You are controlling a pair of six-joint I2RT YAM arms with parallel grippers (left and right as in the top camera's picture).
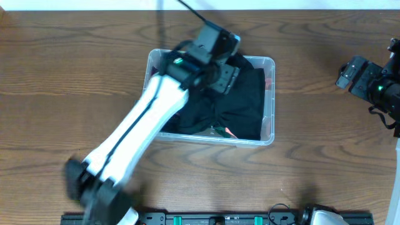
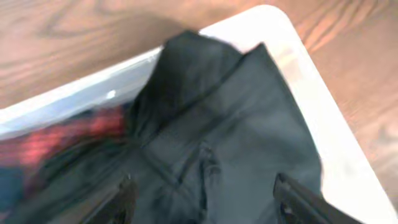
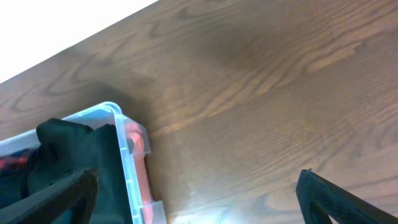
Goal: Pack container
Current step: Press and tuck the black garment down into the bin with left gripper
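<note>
The clear plastic container [image 1: 269,100] stands at the middle of the table, filled with black cloth [image 1: 240,103] and a bit of red cloth [image 1: 229,132]. My left gripper [image 1: 220,70] hangs over the container's far side, above the cloth. In the left wrist view its fingers [image 2: 202,196] are spread wide over the black cloth [image 2: 217,124] with nothing between them; the container rim [image 2: 336,155] runs on the right. My right gripper [image 1: 350,74] is at the far right, open and empty. The right wrist view shows its fingers [image 3: 196,193] over bare table and the container corner [image 3: 127,155].
The table [image 1: 62,81] is brown wood grain. A black rail with green fittings [image 1: 219,219] runs along the front edge. The left arm's white link [image 1: 137,134] crosses the table from front left to the container.
</note>
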